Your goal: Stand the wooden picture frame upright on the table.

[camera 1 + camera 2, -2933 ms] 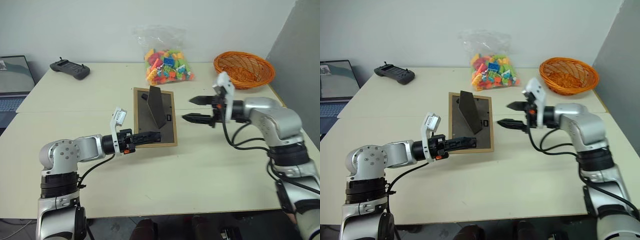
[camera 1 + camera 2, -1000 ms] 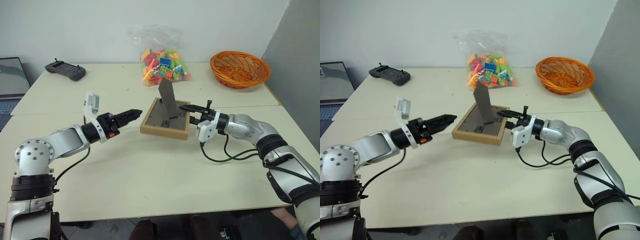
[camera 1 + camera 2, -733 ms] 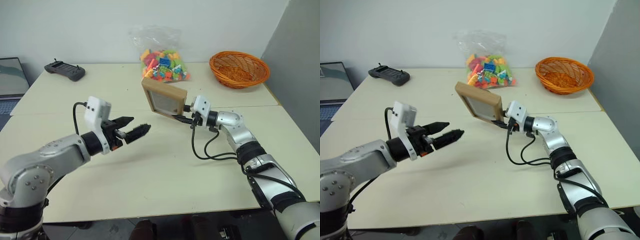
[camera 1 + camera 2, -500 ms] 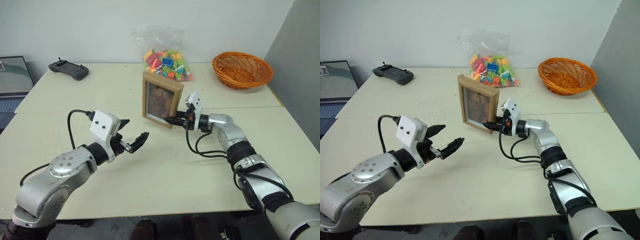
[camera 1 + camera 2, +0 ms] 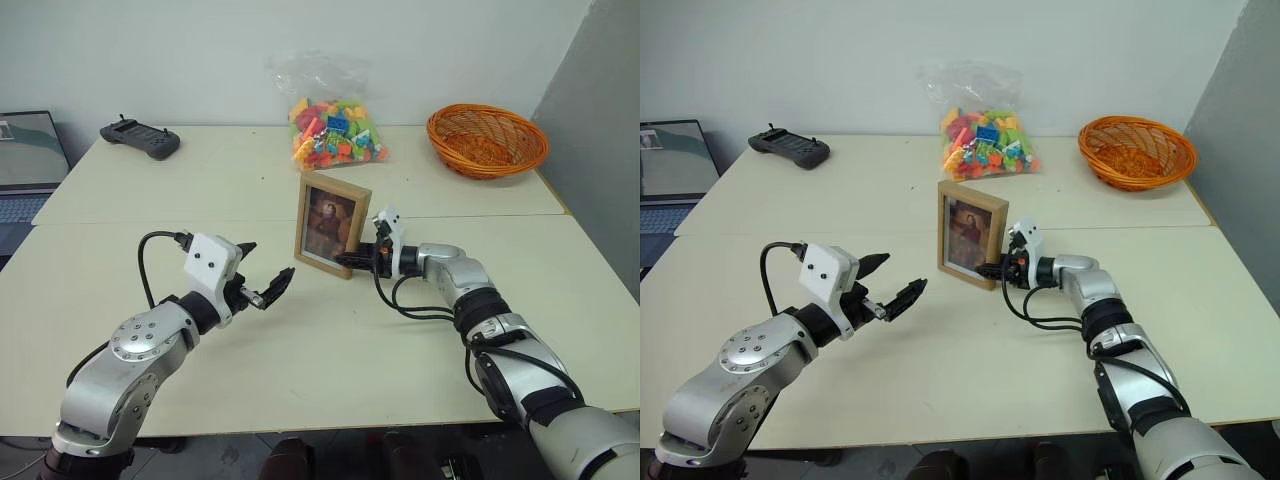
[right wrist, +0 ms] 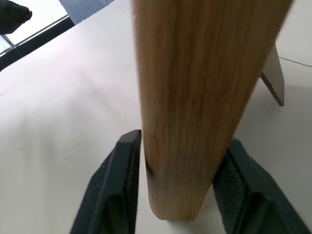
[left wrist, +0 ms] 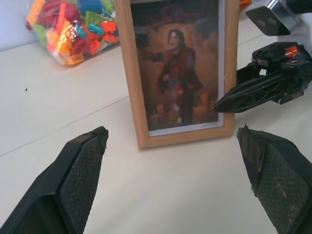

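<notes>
Two jaws of the right gripper flank the frame's lower edge, touching or nearly so; whether they clamp it I cannot tell (probably steadying it while the stand takes the weight). The frame stands upright mid-surface, just in front of the seam, picture facing the robot. The left gripper, jaws wide apart and empty, waits nearby. The right wrist view alone reveals the stand splayed behind; the left wrist view shows the portrait.
</notes>
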Tool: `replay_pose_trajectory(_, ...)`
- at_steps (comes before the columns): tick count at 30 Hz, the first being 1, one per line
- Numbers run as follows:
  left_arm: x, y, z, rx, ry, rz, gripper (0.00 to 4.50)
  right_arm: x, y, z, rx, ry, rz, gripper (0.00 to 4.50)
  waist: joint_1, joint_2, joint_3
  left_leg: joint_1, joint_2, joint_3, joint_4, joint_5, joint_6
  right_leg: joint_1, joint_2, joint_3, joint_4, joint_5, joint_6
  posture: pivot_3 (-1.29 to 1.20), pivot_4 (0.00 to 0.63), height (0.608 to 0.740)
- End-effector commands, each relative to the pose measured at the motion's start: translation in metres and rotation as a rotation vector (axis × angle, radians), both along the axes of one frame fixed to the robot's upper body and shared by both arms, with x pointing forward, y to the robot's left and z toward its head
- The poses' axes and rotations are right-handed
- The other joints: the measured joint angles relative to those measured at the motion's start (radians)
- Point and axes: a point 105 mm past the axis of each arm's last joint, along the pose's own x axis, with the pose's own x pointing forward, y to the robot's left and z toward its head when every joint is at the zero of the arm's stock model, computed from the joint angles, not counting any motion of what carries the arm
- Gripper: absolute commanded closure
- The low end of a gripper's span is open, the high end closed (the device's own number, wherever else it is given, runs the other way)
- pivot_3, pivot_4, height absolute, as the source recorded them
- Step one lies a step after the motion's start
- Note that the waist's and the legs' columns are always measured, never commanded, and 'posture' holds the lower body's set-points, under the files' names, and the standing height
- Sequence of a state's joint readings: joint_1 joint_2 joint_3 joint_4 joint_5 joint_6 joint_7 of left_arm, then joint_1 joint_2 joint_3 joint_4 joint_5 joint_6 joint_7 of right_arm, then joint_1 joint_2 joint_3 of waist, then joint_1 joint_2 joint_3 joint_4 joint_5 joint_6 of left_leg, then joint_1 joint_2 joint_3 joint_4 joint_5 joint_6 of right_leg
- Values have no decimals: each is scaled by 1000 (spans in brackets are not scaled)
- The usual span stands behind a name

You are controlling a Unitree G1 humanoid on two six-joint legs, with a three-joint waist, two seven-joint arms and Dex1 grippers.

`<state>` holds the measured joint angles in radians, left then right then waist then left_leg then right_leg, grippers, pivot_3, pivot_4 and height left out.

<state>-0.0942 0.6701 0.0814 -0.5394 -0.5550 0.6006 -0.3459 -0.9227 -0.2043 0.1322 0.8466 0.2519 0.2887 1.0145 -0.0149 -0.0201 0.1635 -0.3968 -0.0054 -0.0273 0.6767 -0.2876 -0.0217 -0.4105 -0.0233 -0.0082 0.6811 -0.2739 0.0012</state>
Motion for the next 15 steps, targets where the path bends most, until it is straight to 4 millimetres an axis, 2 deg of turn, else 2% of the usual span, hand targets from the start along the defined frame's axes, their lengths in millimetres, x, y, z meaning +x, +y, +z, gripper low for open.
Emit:
replay_pose_trajectory(1, 1, -3, 7, 7, -37, -28, 0, 0, -11, 7, -34, -82, -12, 1315, 1, 0, 0, 0, 0, 0, 0, 0, 0, 0, 0, 0, 0, 0, 0, 0, 150, 740)
replay_pose_trajectory(4, 2, -3, 5, 16, -26, -46, 0, 0, -25, 3, -61, -106, -53, 544, 0, 0, 0, 0, 0, 0, 0, 0, 0, 0, 0, 0, 0, 0, 0, 0, 150, 740)
replay_pose_trajectory(6, 5, 2, 6, 23, -19, -46, 0, -5, -45, 5, -94, -142, -73, 109, 1, 0, 0, 0, 0, 0, 0, 0, 0, 0, 0, -1, 0, 0, 0, 0, 150, 740)
replay_pose_trajectory(11, 9, 24, 16, 3, 30, -34, 0, -23, -86, 24, -190, -250, -104, 25, 12, 0, 0, -1, 0, -1, 1, 0, 0, 0, 0, -1, 0, 0, 0, 0, 150, 740)
replay_pose_trajectory(15, 7, 38, 31, -49, 89, -82, 0, -58, -87, 49, -155, -235, 10, 25, 9, 0, 0, 0, 1, -1, 0, -1, 1, 0, 1, -1, 0, 0, 0, 0, 150, 740)
